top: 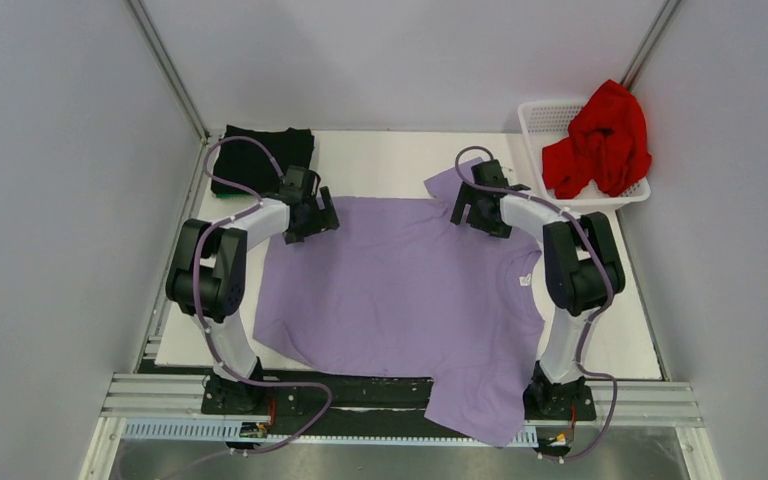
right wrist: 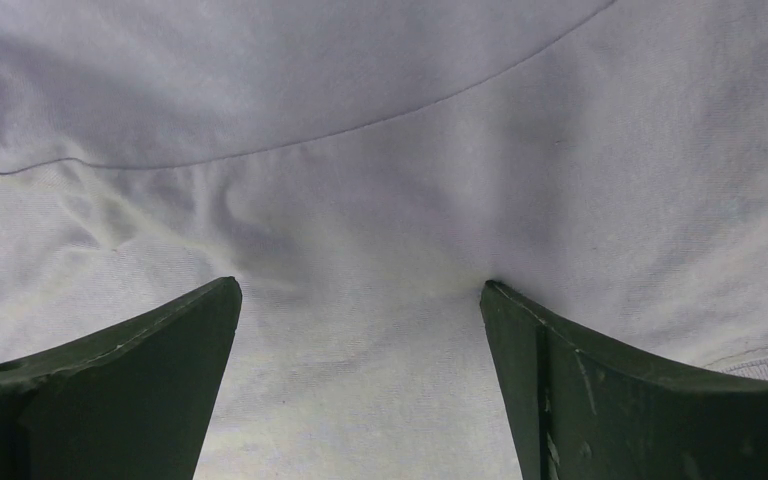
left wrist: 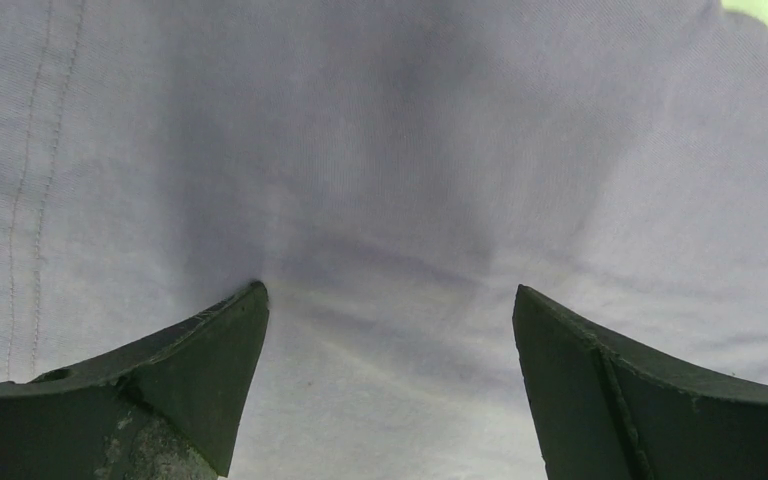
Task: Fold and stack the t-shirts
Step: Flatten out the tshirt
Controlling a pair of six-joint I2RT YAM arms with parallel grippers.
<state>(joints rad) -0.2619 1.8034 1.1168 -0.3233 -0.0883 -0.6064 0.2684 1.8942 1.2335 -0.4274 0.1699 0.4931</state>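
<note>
The lavender-purple t-shirt [top: 405, 290] lies spread flat on the white board, one sleeve hanging over the near edge. My left gripper [top: 312, 218] is open, its tips pressed down on the shirt's far left corner, with purple cloth [left wrist: 390, 200] filling its view and the hem seam at left. My right gripper [top: 477, 210] is open, tips down on the far right sleeve area; its view shows purple cloth [right wrist: 360, 220] and a curved seam. A folded black t-shirt [top: 263, 152] sits at the far left. A bright red t-shirt [top: 602, 140] is bunched in the basket.
A white lattice basket [top: 545, 120] stands at the far right corner. The white board [top: 380, 160] has a bare strip behind the purple shirt. Grey walls close in on both sides.
</note>
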